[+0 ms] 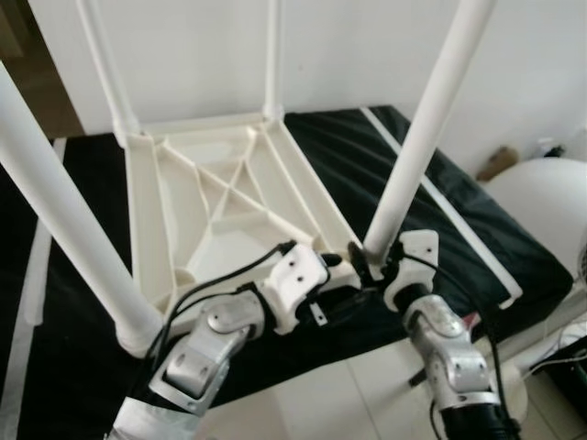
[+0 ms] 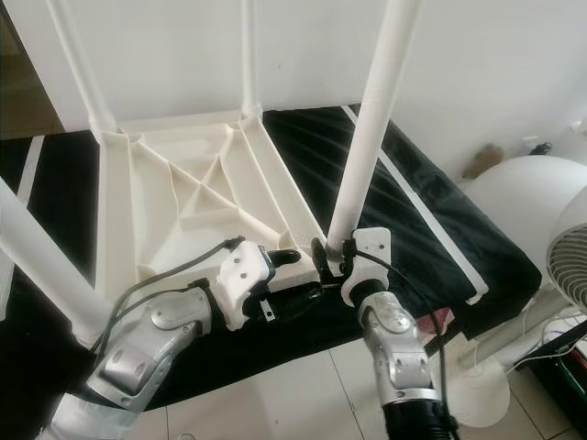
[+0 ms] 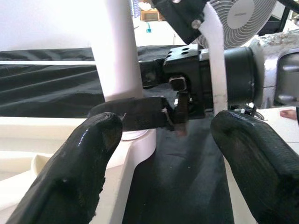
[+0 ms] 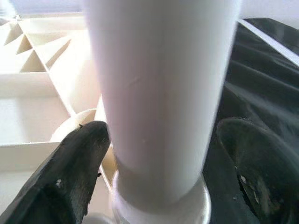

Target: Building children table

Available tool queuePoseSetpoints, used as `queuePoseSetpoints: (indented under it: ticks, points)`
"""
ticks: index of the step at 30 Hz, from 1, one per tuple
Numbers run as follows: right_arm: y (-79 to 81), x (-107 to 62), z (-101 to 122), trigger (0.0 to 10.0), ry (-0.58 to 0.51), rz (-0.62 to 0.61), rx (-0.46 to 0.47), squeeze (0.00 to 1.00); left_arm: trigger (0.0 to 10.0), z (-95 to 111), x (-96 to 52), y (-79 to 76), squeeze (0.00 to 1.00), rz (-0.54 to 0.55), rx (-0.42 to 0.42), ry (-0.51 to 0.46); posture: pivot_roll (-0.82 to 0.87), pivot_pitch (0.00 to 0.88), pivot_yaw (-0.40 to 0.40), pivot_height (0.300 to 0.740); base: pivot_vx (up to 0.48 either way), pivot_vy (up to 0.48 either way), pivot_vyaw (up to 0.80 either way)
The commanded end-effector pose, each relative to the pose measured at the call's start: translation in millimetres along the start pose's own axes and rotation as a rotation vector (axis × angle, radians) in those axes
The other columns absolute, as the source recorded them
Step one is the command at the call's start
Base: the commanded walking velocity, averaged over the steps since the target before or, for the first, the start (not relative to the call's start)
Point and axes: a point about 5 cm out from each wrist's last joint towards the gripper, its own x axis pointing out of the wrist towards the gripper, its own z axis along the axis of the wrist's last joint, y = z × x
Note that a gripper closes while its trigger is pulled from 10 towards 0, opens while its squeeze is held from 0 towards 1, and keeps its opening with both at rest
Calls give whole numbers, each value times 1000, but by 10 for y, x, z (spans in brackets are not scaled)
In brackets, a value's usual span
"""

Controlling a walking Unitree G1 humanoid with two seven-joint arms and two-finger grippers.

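The white children's table (image 1: 147, 229) lies upside down on a black cloth, ribbed underside up, with its legs pointing upward. My right gripper (image 1: 367, 266) is at the foot of the near-right leg (image 1: 417, 137), where the leg meets its corner socket. In the right wrist view its fingers (image 4: 79, 172) press on either side of the leg (image 4: 159, 93), shut on it. My left gripper (image 1: 339, 275) hovers just left of that corner, open with nothing between its fingers (image 3: 79, 158), pointing at the leg's base (image 3: 117, 56) and the right gripper's finger (image 3: 135, 114).
The near-left leg (image 1: 64, 211) slants up by my left arm, and two thinner legs (image 1: 272, 55) stand at the far corners by the white wall. The black cloth (image 1: 459, 211) ends at tiled floor. A white fan (image 2: 569, 266) and a round white object (image 1: 541, 202) are at right.
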Motion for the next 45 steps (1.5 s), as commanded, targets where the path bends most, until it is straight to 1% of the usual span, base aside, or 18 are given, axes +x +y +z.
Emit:
queuePoseSetpoints:
  ticks: [1, 3, 6, 11, 13, 14, 17, 20, 22, 23, 26, 27, 28, 31, 38, 39, 43, 45]
  points:
    - [-28, 2, -2, 10000, 9, 58, -20, 0, 10000, 14, 6, -9, 0, -11, -3, 1, -45, 52, -36, 740, 0, 0, 0]
    - [-38, 5, 0, 10000, 11, 73, -25, 0, 10000, 13, 6, -9, 0, -10, -3, 1, -44, 51, -36, 740, 0, 0, 0]
    - [-79, 28, 0, 10000, 29, 134, -83, 0, 10000, 15, 10, -4, 0, -8, -2, 1, -44, 51, -37, 740, 0, 0, 0]
    - [-119, 76, 34, 10000, 42, 222, -120, 0, 10000, 18, 13, -2, 0, -4, -3, -1, -38, 49, -41, 740, 0, 0, 0]
    - [-125, 81, 39, 10000, 42, 232, -128, 0, 10000, 19, 13, -3, 0, -3, -2, -1, -38, 49, -41, 740, 0, 0, 0]
    - [-139, 117, 57, 10000, 44, 248, -139, 0, 10000, 20, 15, 1, 0, -2, -2, -1, -38, 48, -38, 740, 0, 0, 0]
    - [-147, 141, 67, 10000, 46, 257, -145, 0, 10000, 21, 16, 3, 0, -2, -1, -1, -38, 48, -38, 740, 0, 0, 0]
    - [-169, 251, 78, 10000, 63, 298, -186, 0, 10000, 30, 23, 16, 0, -1, 4, -4, -38, 40, -41, 740, 0, 0, 0]
    - [-176, 273, 75, 10000, 69, 303, -193, 0, 10000, 33, 25, 21, 0, 1, 6, -5, -38, 40, -41, 740, 0, 0, 0]
    - [-186, 297, 52, 4588, 82, 306, -172, 0, 10000, 28, 29, 29, 0, 3, 13, -2, -35, 35, -46, 740, 0, 0, 0]
    - [-186, 297, 52, 4588, 82, 306, -172, 0, 10000, 28, 29, 29, 0, 3, 13, -2, -35, 35, -46, 740, 0, 0, 0]
    - [-192, 312, 35, 4588, 91, 309, -156, 0, 10000, 25, 32, 33, 0, 5, 17, 1, -35, 35, -46, 740, 0, 0, 0]
    - [-180, 313, 17, 0, 100, 327, -142, 0, 10000, 29, 30, 31, 0, 7, 13, -3, -29, 36, -52, 740, 0, 0, 0]
    - [-149, 300, -13, 0, 112, 360, -138, 0, 10000, 37, 24, 24, 0, 12, 6, -9, -30, 39, -53, 740, 0, 0, 0]
    - [-171, 282, -60, 0, 126, 354, -141, 0, 10000, 37, 25, 20, 0, 11, 4, -10, -35, 41, -52, 740, 0, 0, 0]
    - [-176, 280, -62, 10000, 126, 351, -143, 0, 10000, 38, 27, 21, 0, 11, 3, -10, -35, 41, -52, 740, 0, 0, 0]
    - [-223, 271, -90, 10000, 155, 257, -126, 0, 10000, 45, 35, 24, 0, 7, 3, -14, -43, 42, -47, 740, 0, 0, 0]
    - [-224, 272, -92, 10000, 156, 244, -114, 0, 10000, 46, 35, 25, 0, 6, 3, -14, -44, 41, -47, 740, 0, 0, 0]
